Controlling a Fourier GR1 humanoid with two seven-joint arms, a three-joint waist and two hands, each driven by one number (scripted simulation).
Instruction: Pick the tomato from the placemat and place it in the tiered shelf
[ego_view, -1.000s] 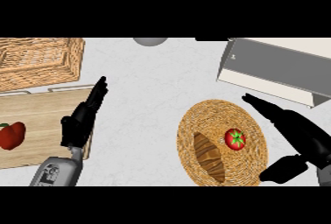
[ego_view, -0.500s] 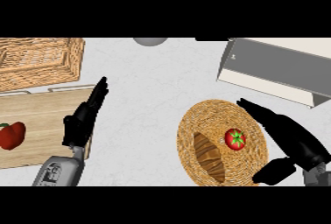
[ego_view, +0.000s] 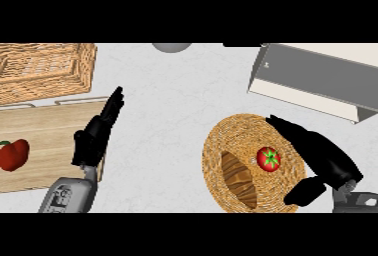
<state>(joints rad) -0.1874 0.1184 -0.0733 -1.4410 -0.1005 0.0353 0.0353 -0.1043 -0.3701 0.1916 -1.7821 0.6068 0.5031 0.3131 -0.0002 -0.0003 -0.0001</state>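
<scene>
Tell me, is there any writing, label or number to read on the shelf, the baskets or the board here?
None: no readable text, label, brand or number shows anywhere.
Tiered shelf: plain grey and cream surfaces, no marking.
Wicker basket, round woven placemat, wooden board: only weave and wood grain.
Left hand and right hand: plain black.

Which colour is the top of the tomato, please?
Green, on the red tomato, in the head view.

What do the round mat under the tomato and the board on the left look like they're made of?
The round tan placemat looks woven, wicker or straw, with ringed braided texture. The pale rectangular board looks like matte wood, with faint grain lines.
</scene>
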